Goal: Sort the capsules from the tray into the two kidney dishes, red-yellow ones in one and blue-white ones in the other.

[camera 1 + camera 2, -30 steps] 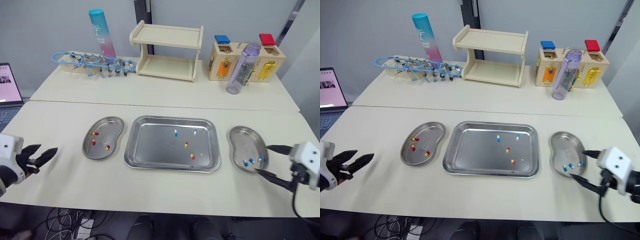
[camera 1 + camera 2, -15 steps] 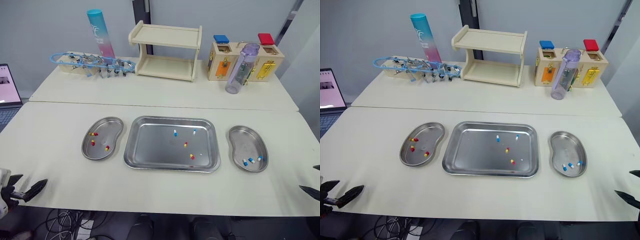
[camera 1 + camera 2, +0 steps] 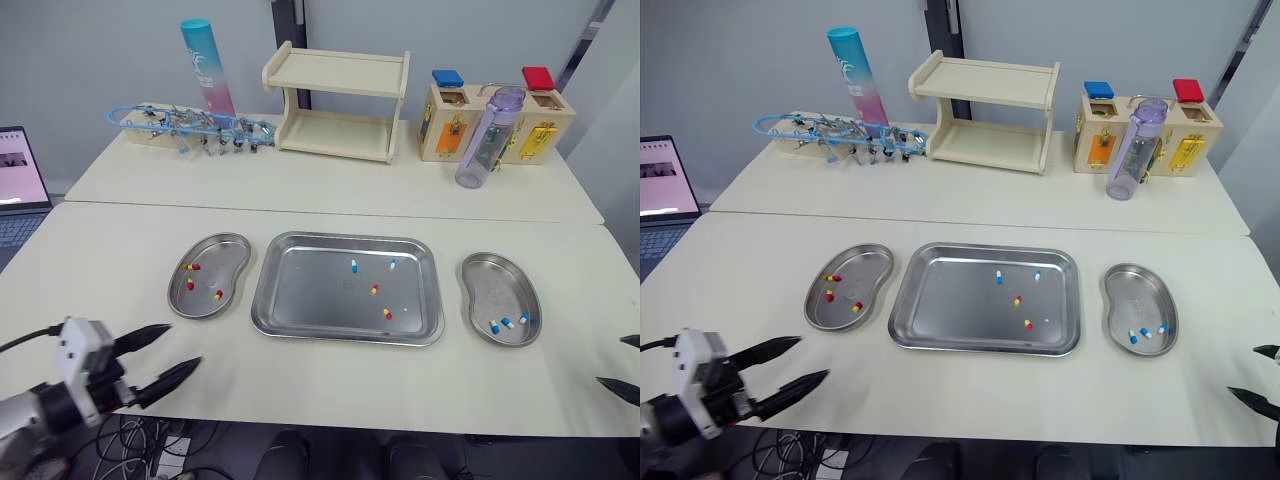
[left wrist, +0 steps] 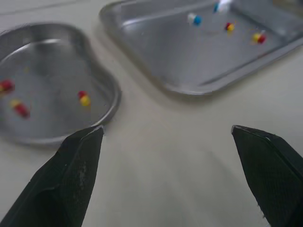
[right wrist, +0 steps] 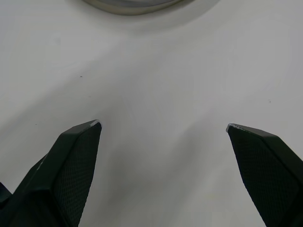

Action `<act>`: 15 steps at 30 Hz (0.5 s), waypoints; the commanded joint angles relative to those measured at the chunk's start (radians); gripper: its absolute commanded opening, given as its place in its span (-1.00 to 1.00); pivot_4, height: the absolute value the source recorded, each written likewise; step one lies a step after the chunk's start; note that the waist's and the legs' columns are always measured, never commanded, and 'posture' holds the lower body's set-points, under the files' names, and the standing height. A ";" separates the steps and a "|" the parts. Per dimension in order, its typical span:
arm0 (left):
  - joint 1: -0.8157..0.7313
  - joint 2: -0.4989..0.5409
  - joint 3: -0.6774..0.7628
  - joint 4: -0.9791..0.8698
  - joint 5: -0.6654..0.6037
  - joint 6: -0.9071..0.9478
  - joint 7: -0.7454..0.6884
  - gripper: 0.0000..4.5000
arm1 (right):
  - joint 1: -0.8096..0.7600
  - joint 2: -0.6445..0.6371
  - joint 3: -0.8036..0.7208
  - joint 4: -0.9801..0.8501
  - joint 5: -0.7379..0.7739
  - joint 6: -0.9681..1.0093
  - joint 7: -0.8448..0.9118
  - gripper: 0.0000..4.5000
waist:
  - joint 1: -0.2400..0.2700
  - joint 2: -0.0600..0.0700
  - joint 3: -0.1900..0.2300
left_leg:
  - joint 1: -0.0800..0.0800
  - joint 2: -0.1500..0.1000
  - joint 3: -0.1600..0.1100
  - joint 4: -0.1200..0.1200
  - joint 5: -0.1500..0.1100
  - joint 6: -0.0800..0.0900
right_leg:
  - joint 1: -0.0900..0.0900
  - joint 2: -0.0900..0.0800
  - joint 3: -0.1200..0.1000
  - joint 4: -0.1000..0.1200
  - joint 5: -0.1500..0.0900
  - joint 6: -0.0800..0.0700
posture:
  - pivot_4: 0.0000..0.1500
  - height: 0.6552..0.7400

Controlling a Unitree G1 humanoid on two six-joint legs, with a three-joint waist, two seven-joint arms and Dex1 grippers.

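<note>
Left gripper (image 3: 184, 344) hovers over the near left part of the table (image 3: 90, 250), on the near side of the left kidney dish (image 3: 232, 262). Its two black fingers are spread wide with nothing between them. Right gripper (image 3: 1243, 370) sits at the near right corner, cut off by the picture edge in the head views. Its wrist view shows the fingers (image 5: 71, 161) far apart over bare tabletop, holding nothing. A sliver of the right kidney dish (image 3: 480, 275) rim shows just beyond them.

The tray (image 3: 300, 300) lies between the two dishes, just beside each; whether it touches the left one is hard to tell. It holds four capsules. Two blue-white capsules (image 3: 353, 266) lie toward its far side, and two red-yellow capsules (image 3: 374, 289) lie nearer, right of centre. A pale speck beside the nearer red-yellow one is too small to make out. The left dish holds three red-yellow capsules (image 3: 189, 285), and the right dish holds three blue-white capsules (image 3: 507, 322) bunched at its near end.

On the far table stand one wooden shelf (image 3: 335, 105), one purple bottle (image 3: 480, 140) partly hiding one wooden box (image 3: 445, 125), and one teal-pink tube (image 3: 205, 65). A tangle of blue parts (image 3: 190, 130) is hard to identify. One laptop (image 3: 15, 190) is cut off at the left edge.
</note>
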 commanded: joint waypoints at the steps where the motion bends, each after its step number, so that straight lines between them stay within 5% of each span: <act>1: -0.019 -0.047 -0.079 -0.047 -0.001 -0.044 0.010 0.99 | 0.018 -0.014 -0.023 -0.026 0.013 0.002 0.021 1.00 | 0.000 0.000 0.000 | 0.000 0.000 0.000 0.000 0.000 0.000 | 0.000 0.000 0.000 0.000 0.000 0.000 | 1.00 1.00; 8: -0.039 -0.133 -0.170 -0.031 0.051 -0.120 0.067 0.99 | 0.044 -0.046 -0.052 -0.046 0.036 0.073 0.066 1.00 | -0.002 0.000 0.000 | 0.001 0.000 0.000 0.001 0.000 0.000 | 0.001 0.000 0.000 0.000 0.000 0.000 | 1.00 1.00; 15: -0.044 -0.146 -0.206 -0.071 0.054 -0.119 0.124 0.99 | -0.141 -0.089 0.035 -0.396 0.183 0.311 0.016 1.00 | -0.005 0.003 -0.001 | 0.002 0.000 0.001 0.001 0.000 0.000 | 0.002 0.000 0.000 0.000 0.000 0.000 | 1.00 1.00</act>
